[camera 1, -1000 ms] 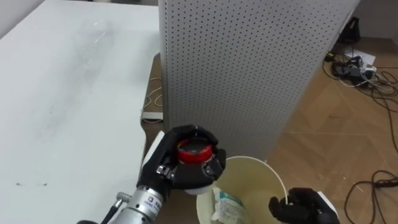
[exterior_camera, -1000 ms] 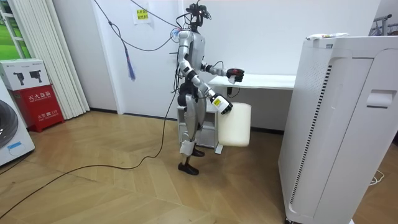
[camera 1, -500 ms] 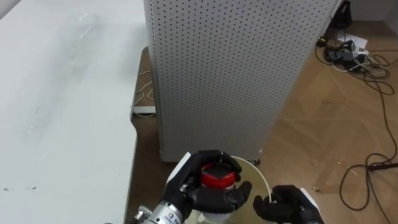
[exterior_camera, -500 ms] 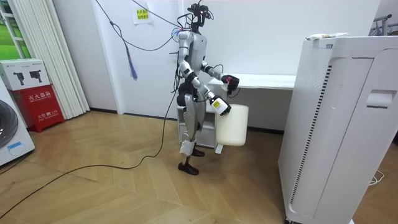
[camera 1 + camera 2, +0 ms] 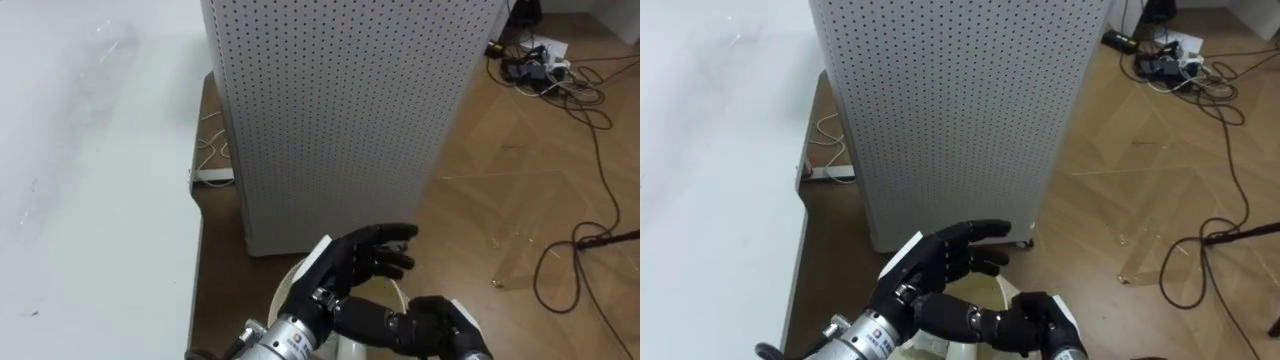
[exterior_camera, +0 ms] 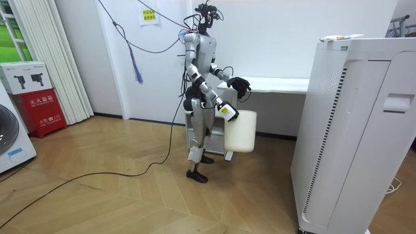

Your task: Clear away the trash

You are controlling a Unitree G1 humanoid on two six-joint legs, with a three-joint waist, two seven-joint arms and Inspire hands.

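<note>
**Hands hovering over the bucket (image 5: 284, 295)**

The robot is standing on the wooden floor (image 6: 97, 195) at the end of the white table (image 5: 90, 180), facing the room view's right. Its left hand (image 5: 362, 262) is hovering just above the bucket's mouth, palm sideways, with its fingers stretched out and spread apart, gripping nothing. Its right hand (image 5: 445, 325) is sitting at the bucket's right rim with its fingers curled tight on it. In the room view the bucket is hanging from that hand beside the robot's hip, clear of the floor. The two hands are lying close together, the left thumb reaching toward the right hand. The garbage is probably lying inside the bucket, but the hands are covering the inside.

Just beyond the bucket a perforated white cabinet (image 5: 330, 110) is standing upright on the floor, beside the table's right edge. A white cord (image 5: 215, 150) is lying on the floor in the gap between that edge and the cabinet. Dark cables (image 5: 545, 65) are sprawling over the floor well off to the right.
</note>
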